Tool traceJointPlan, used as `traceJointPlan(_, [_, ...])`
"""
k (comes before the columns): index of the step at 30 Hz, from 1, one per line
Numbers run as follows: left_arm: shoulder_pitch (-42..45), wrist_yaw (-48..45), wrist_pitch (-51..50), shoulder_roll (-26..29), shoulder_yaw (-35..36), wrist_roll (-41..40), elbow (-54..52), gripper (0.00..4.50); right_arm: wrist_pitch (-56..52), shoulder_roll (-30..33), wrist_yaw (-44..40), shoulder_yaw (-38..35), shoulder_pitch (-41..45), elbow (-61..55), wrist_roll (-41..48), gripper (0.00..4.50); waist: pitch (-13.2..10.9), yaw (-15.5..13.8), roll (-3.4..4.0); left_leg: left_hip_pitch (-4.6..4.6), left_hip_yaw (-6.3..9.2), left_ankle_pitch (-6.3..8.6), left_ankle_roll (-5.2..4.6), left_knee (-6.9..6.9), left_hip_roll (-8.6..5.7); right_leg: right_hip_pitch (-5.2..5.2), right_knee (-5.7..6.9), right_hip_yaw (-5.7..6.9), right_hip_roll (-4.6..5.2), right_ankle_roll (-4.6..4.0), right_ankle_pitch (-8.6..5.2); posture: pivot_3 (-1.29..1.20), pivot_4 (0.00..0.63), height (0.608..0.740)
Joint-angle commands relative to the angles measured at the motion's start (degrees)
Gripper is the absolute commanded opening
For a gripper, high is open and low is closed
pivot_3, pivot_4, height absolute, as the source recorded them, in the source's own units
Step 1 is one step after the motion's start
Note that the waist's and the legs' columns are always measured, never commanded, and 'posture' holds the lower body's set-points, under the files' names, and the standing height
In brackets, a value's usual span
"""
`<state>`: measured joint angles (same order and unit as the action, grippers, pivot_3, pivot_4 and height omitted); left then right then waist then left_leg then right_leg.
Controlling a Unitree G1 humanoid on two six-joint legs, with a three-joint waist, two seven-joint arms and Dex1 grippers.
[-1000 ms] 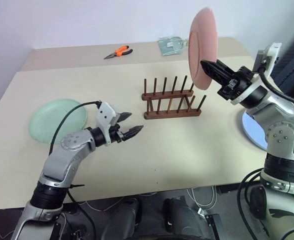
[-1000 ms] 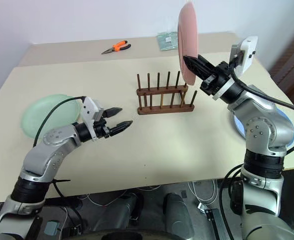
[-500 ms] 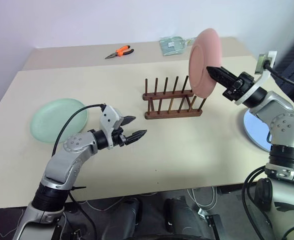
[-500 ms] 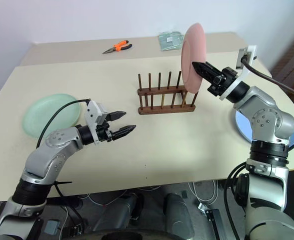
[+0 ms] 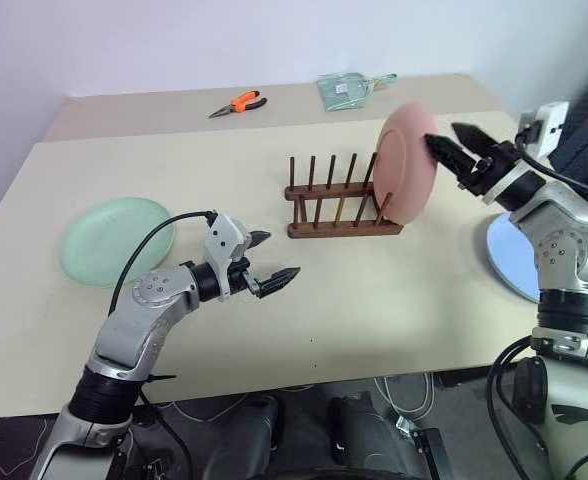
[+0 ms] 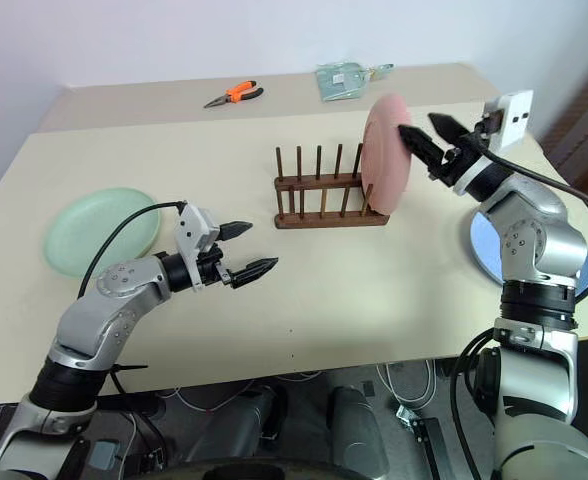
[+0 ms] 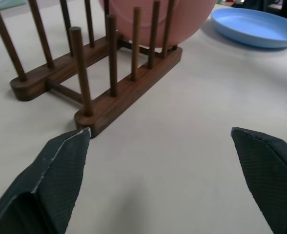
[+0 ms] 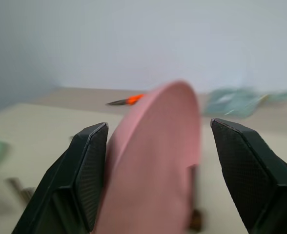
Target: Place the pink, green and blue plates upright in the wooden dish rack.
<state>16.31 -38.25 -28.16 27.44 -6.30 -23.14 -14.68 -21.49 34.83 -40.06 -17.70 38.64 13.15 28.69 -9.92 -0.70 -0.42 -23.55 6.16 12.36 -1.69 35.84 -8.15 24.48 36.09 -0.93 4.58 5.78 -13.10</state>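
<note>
We see the wooden dish rack point(image 5: 342, 198) in the middle of the table point(image 5: 374, 300), and the pink plate point(image 5: 406, 165) now stands in it, at the end of the rack nearest our right arm. The pink plate is up on its edge between the pegs, tipped a little, and its flat face looks along the row of pegs. The other slots hold nothing. Our right gripper point(image 5: 450, 143) has its two black fingers spread wide on each side of the plate's top rim, so it has let go. The green plate point(image 5: 115, 239) lies flat on the table at our left. The blue plate point(image 5: 509, 262) lies flat at our right, near the table edge. Our left gripper point(image 5: 272, 262) hangs above the table with its fingers spread wide and nothing in them, pointing toward the rack.
</note>
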Motion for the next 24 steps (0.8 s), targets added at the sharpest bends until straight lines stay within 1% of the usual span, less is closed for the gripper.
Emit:
traceJointPlan(1, [1.2, 5.1, 2.3, -0.3, 5.3, 2.5, 2.0, 4.49, 6.2, 3.0, 1.7, 0.1, 2.0, -5.8, -4.4, 3.75, 0.0, 0.0, 0.03, 0.00, 0.00, 0.00, 0.00, 0.00, 0.00, 0.00, 0.00, 0.01, 0.00, 0.00, 0.00, 0.00, 0.150, 0.727])
traceJointPlan(3, [2.2, 10.0, 2.7, -0.8, 8.5, 4.4, 4.5, 4.50, 7.5, 4.5, 0.3, 2.1, 1.3, -10.4, -6.0, 4.38, -0.1, 0.1, 0.08, 0.00, -0.01, 0.00, 0.00, -0.01, 0.00, 0.03, 0.01, 0.00, -0.01, 0.01, 0.00, 0.00, 0.150, 0.727])
traceJointPlan(4, [2.5, 11.3, 2.9, -1.0, 9.5, 4.9, 5.3, 4.50, 7.7, 4.8, -0.1, 2.8, 1.1, -11.9, -6.5, 4.45, -0.1, 0.1, 0.08, 0.00, 0.00, 0.00, 0.00, -0.01, 0.00, 0.05, 0.02, 0.00, -0.01, 0.01, 0.00, 0.00, 0.150, 0.727])
traceJointPlan(6, [4.2, 18.9, 1.9, -1.8, 15.0, 6.3, 8.3, 4.50, 8.3, 5.5, -1.4, 7.5, 0.7, -18.3, -9.1, 4.45, -0.1, 0.1, 0.08, 0.00, 0.00, -0.01, 0.01, -0.02, 0.02, 0.05, 0.03, 0.00, -0.02, 0.01, 0.00, 0.00, 0.150, 0.727])
traceJointPlan(9, [6.2, 30.1, 1.3, -2.5, 23.6, 8.3, 11.4, 4.50, 6.5, 4.8, -4.6, 14.9, -0.2, -27.0, -9.8, 4.45, -0.1, 0.2, 0.05, 0.00, 0.00, -0.01, 0.01, -0.01, 0.04, 0.07, 0.04, 0.01, -0.04, 0.02, 0.00, 0.00, 0.150, 0.727])
traceJointPlan(13, [7.6, 41.9, -1.3, -2.6, 32.5, 10.2, 13.4, 4.50, 6.2, 2.0, -5.9, 22.8, -0.9, -31.5, -12.0, 4.45, -0.1, 0.0, -0.01, 0.00, 0.00, 0.00, 0.02, 0.04, 0.02, 0.04, 0.02, 0.02, -0.04, 0.05, 0.01, 0.00, 0.150, 0.727])
traceJointPlan(15, [7.1, 47.1, -4.8, -2.2, 36.7, 11.3, 12.4, 4.50, 7.7, 0.2, -6.1, 27.0, -2.3, -32.1, -14.4, 4.45, 0.0, -0.2, -0.07, 0.00, 0.01, 0.01, 0.00, 0.11, 0.00, 0.04, 0.02, 0.04, -0.03, 0.06, 0.02, 0.00, 0.150, 0.727])
traceJointPlan(17, [6.0, 50.4, -8.5, -2.4, 39.8, 11.4, 10.3, 4.50, 9.2, -1.1, -6.4, 29.7, -3.5, -31.7, -16.3, 4.45, 0.0, -0.3, -0.19, 0.00, 0.05, 0.02, -0.01, 0.17, -0.01, 0.05, 0.01, 0.10, -0.03, 0.07, 0.02, 0.00, 0.150, 0.727])
traceJointPlan(19, [5.1, 51.4, -14.4, -4.1, 44.5, 7.5, 8.4, 4.50, 10.0, -2.7, -6.6, 31.4, -4.1, -31.1, -17.2, 4.45, 0.0, -0.3, -0.20, 0.00, 0.06, 0.02, -0.01, 0.24, -0.04, 0.07, 0.02, 0.12, -0.02, 0.08, 0.03, 0.00, 0.150, 0.727])
traceJointPlan(23, [2.8, 48.4, -24.7, -7.1, 47.6, -0.2, 3.9, 4.50, 10.6, -4.3, -7.1, 32.2, -4.0, -29.7, -17.8, 4.45, 0.0, -0.2, -0.21, 0.01, 0.07, 0.03, -0.01, 0.27, -0.04, 0.07, 0.05, 0.14, -0.03, 0.11, 0.05, 0.00, 0.150, 0.727])
traceJointPlan(24, [2.7, 48.7, -26.6, -8.6, 48.9, -2.1, 3.0, 4.50, 10.9, -4.6, -7.3, 32.3, -4.0, -29.3, -18.0, 4.45, 0.0, -0.2, -0.23, 0.01, 0.10, 0.02, 0.00, 0.28, -0.04, 0.06, 0.05, 0.16, -0.04, 0.11, 0.05, 0.00, 0.150, 0.727])
